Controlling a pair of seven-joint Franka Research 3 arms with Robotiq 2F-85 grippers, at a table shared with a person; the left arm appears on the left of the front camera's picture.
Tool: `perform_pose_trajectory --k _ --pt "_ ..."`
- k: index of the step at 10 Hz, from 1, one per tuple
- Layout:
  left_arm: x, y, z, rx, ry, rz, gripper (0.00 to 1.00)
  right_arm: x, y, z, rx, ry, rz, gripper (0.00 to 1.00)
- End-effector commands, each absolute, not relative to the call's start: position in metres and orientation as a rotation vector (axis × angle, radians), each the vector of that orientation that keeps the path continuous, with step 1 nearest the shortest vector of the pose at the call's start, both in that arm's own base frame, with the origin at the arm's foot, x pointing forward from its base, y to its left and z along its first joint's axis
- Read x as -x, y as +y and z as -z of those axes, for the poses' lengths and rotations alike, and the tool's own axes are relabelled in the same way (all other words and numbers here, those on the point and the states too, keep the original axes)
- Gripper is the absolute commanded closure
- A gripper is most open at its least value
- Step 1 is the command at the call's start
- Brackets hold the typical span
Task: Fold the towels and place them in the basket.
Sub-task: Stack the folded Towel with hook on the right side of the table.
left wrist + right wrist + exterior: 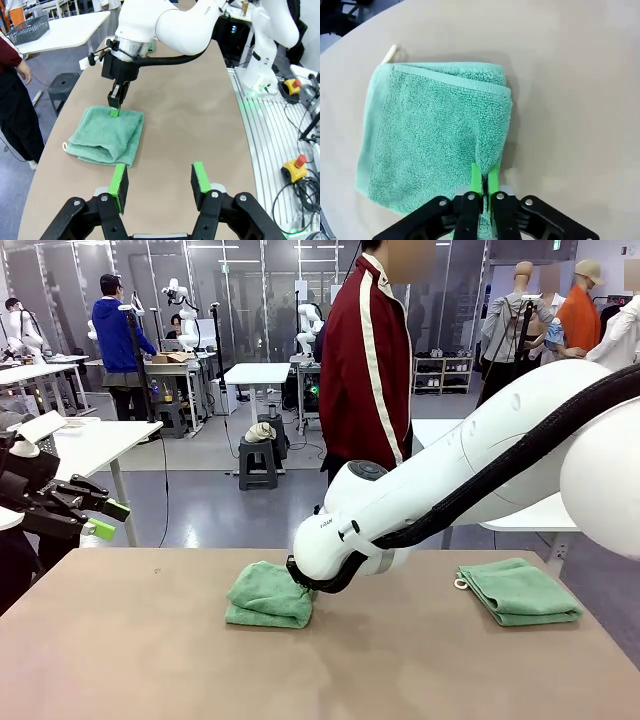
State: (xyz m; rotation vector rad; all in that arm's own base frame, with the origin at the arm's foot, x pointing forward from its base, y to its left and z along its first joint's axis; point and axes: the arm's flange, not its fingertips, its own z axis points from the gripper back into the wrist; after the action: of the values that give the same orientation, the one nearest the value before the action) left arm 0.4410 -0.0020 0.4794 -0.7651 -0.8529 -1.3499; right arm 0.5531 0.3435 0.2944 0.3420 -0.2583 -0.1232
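Reaching across, right end effector (483, 181) pinches folded towel (435, 135).

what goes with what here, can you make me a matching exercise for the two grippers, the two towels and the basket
Things:
1. right gripper
2. left gripper
3. towel in the middle of the table
4. towel on the robot's right
5. basket

States or places:
a. lies folded, untouched, near the table's edge
b. open, holding nothing
c. on a white table beyond the work table
d. shut on a pinch of terry cloth
e. pinched at one edge

Pairs: 1-d, 2-b, 3-e, 4-a, 5-c
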Motion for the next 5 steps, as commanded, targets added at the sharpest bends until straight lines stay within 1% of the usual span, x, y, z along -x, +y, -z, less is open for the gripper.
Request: perform_pose_trajectory --k 1,2,5 --pt "-0.4410 -0.0027 -0.4809 0.767 -0.875 1.349 0.35 -0.5547 0.3464 -0.2920 -0.333 -0.244 0.048 1.00" --pt "-0.4410 -0.0027 -0.4809 0.767 -0.875 1.349 0.35 -0.5531 0.3435 -0.2944 -0.342 -0.258 0.123 1.00" --pt "-0.4410 -0.0027 -0.4809 0.767 -0.875 1.349 0.35 -0.5531 0.3435 -0.2944 -0.342 -0.258 0.123 1.00"
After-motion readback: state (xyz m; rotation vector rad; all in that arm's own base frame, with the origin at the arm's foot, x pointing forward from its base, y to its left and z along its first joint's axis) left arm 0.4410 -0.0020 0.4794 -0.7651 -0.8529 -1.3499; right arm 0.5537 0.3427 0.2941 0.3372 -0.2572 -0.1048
